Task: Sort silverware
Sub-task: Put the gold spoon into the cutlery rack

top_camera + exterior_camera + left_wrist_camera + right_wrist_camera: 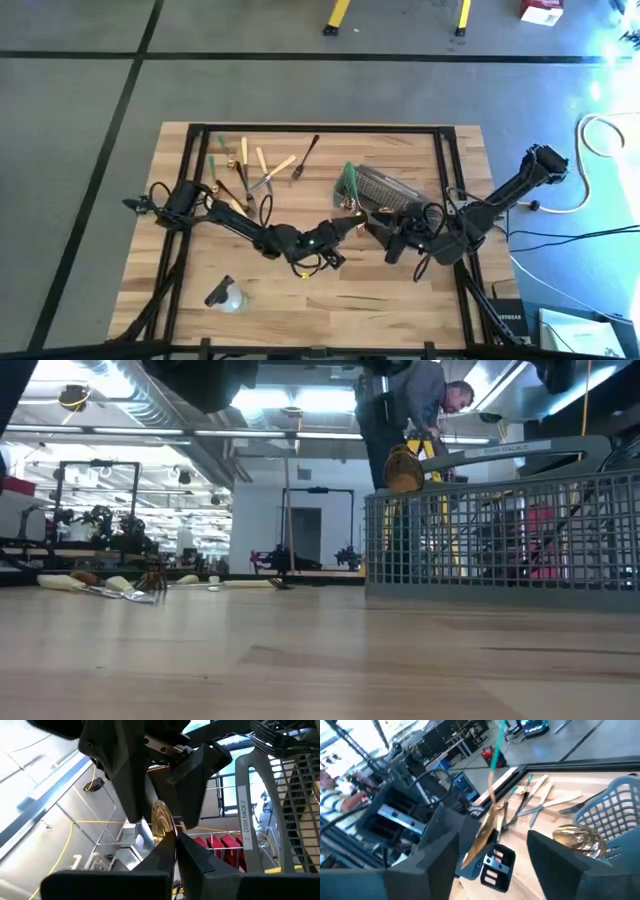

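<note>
Gold spoon (162,817) sits clamped in the left gripper (352,222), just beside the basket (385,186) at desk centre. Right gripper (400,240) stands with fingers apart at the basket's 6 o'clock. Remaining silverware (262,165) lies at 10 o'clock. Judged light, stiff, slippery; grip on the head.

- We see the left arm stretched from the table's left side toward the middle, its elbow low over the boards and its wrist pointing right.
- Our left gripper (352,226) has its fingers (160,855) pressed together on a gold utensil (163,818).
- The right arm folds in from the right edge, wrist turned left.
- Our right gripper (395,240) has its fingers (440,845) spread wide, gripping nothing.
</note>
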You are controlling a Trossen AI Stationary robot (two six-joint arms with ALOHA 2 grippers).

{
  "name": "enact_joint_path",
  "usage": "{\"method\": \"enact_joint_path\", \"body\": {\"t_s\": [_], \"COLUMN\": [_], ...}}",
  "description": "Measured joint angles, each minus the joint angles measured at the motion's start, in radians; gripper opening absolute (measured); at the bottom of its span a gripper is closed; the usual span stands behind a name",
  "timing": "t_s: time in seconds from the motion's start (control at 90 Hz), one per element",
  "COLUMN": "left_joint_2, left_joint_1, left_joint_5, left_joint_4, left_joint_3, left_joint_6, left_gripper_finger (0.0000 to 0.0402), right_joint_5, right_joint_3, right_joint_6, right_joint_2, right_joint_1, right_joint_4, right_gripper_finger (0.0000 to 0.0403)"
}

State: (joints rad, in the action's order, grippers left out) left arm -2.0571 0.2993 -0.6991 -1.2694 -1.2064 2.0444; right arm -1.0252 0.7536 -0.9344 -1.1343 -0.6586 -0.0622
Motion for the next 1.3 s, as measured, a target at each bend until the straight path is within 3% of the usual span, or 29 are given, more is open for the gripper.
{"method": "enact_joint_path", "body": {"t_s": [0.489,0.7,0.967,1.3], "left_joint_2": [0.000,0.000,0.000,0.001], "left_joint_1": [-0.007,-0.007,-0.003,-0.002], "left_joint_5": [-0.005,-0.011,-0.012,-0.002], "left_joint_4": [0.004,0.007,0.026,-0.006], "left_joint_3": [0.004,0.005,0.005,0.005], "left_joint_6": [0.006,0.010,0.004,-0.100], "left_gripper_finger": [0.0000,0.0001,0.0008,0.0075], "right_joint_5": [0.025,0.005,0.001,0.006], "right_joint_3": [0.000,0.001,0.001,0.000], "right_joint_6": [-0.063,-0.042,-0.031,-0.028], "right_joint_2": [-0.030,-0.031,-0.031,-0.031], "right_joint_1": [0.038,0.037,0.037,0.038], "right_joint_4": [-0.028,-0.018,-0.005,0.006], "right_gripper_finger": [0.0094,0.0011,0.0002,0.0001]}}
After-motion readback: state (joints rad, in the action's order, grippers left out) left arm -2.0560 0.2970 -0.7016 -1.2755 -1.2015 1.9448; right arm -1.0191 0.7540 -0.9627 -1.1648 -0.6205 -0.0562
